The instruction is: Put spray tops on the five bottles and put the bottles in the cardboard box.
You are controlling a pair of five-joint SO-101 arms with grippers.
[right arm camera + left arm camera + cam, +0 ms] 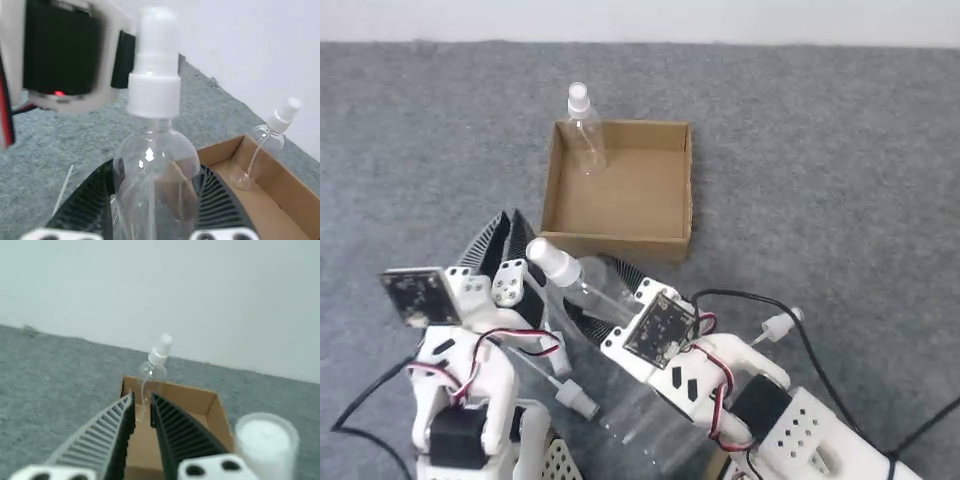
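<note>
My right gripper (597, 293) (156, 202) is shut on a clear bottle (582, 285) (154, 170) with a white spray top (546, 256) (154, 75). It holds the bottle in front of the cardboard box (620, 190) (280, 190). My left gripper (510, 225) (142, 402) hangs just beside that spray top (265, 437); its fingers are drawn together to a thin slit with nothing between them. A second capped bottle (584, 130) (154, 365) (267, 135) leans upright in the box's far left corner.
Two loose spray tops lie on the grey carpet, one (776, 326) right of the right arm and one (574, 398) between the arms. More clear bottles (650, 425) lie at the near edge between the arm bases. A white wall runs behind the box.
</note>
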